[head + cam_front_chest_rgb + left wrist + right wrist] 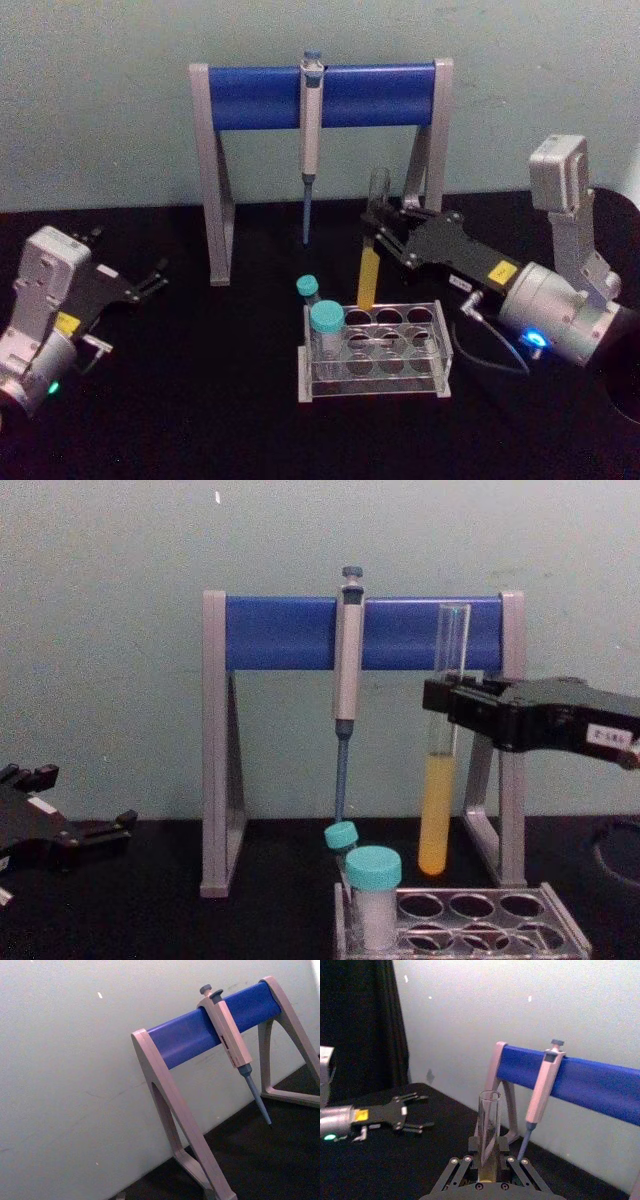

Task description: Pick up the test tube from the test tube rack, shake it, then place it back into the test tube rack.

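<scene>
The test tube (368, 272) is a tall clear glass tube with yellow liquid in its lower part. It hangs upright just above the back row of the test tube rack (441, 345), its rounded bottom clear of the holes in the chest view. My right gripper (383, 224) is shut on the test tube's clear upper part (445, 650). The right wrist view shows the test tube (488, 1125) between the two fingers (506, 1158). My left gripper (152, 281) is held open just above the table at the left, far from the rack.
Two teal-capped white vials (326, 328) stand in the rack's left holes. The grey-and-blue pipette stand (260, 96) rises behind the rack, with a grey pipette (311, 130) hanging from its bar, close to the held tube. A black cloth covers the table.
</scene>
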